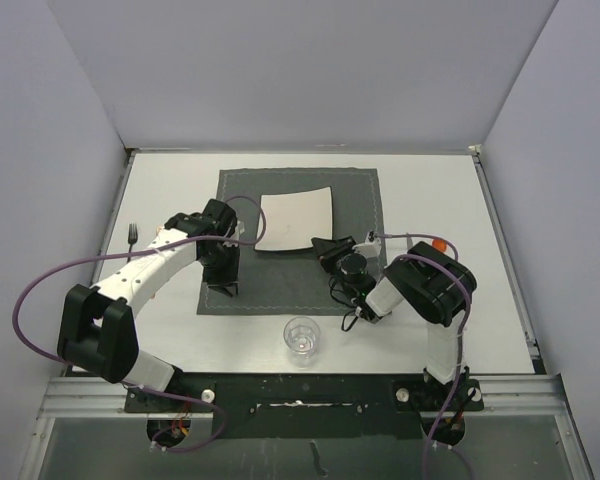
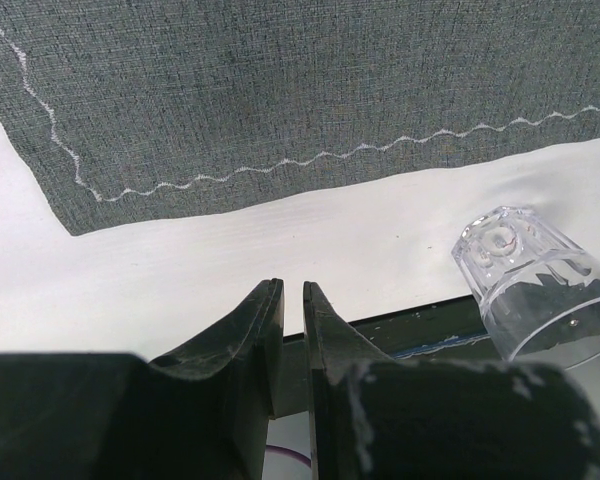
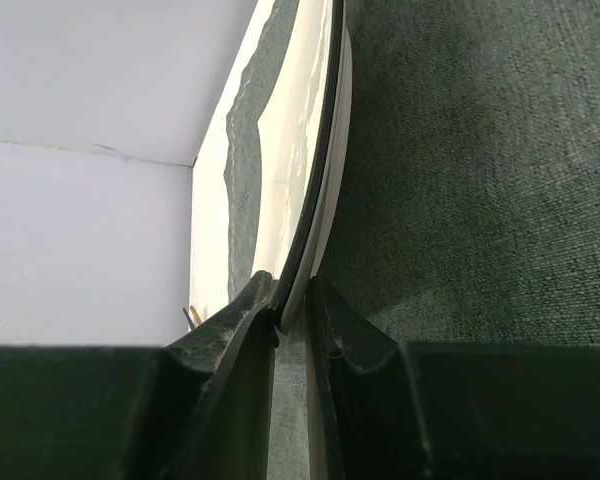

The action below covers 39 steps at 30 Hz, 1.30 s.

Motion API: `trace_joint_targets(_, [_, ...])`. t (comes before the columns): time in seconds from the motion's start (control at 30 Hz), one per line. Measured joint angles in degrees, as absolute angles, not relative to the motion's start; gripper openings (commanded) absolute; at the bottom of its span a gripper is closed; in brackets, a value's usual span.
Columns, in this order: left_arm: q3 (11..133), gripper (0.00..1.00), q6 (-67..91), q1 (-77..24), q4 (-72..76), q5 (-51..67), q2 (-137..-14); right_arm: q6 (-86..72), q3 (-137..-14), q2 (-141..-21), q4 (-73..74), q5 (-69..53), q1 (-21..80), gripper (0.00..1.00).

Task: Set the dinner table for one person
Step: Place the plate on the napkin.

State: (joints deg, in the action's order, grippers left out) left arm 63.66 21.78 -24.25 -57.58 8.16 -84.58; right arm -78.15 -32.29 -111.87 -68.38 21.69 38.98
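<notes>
counter (image 1: 430,200): directly under both end effectors, spreading past them on every side. It carries everything else.
counter axis: long side runs left-right, parallel to the line of the two arm bases; short side runs from the bases toward the far wall.
counter build: flat, matte white rectangle with a thin metal strip along the edges. The top lies level.
left end effector (image 2: 292,300): fingers pressed almost together with only a thin slit between them (nothing in the slit). It hangs over the near-left corner of the placemat, tips toward the near counter edge.
right end effector (image 3: 292,300): pinching the near-right edge of the plate, one finger on each face.
plate (image 1: 295,220): square, white, smooth, with a thin dark line along the rim in the right wrist view. It extends away from the right end effector's tips and sits over the placemat, well ahead and right of the left end effector.
placemat (image 2: 280,80): dark grey woven cloth, rectangular, with white zigzag stitching just inside the border. It lies under both end effectors.
glass (image 1: 302,335): clear, round tumbler on bare counter, on the base side of the placemat, between the two end effectors.
fork (image 1: 132,235): metal, well to the left of the left end effector, off the placemat (too small for detail).
</notes>
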Motion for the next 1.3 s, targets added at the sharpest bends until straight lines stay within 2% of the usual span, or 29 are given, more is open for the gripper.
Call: trace_joint_targets(1.3, [63.26, 0.13, 21.87, -23.90, -57.17, 8.16, -85.36, -90.06, -32.75, -117.97, -71.88, 13.45, 31.94, 0.00])
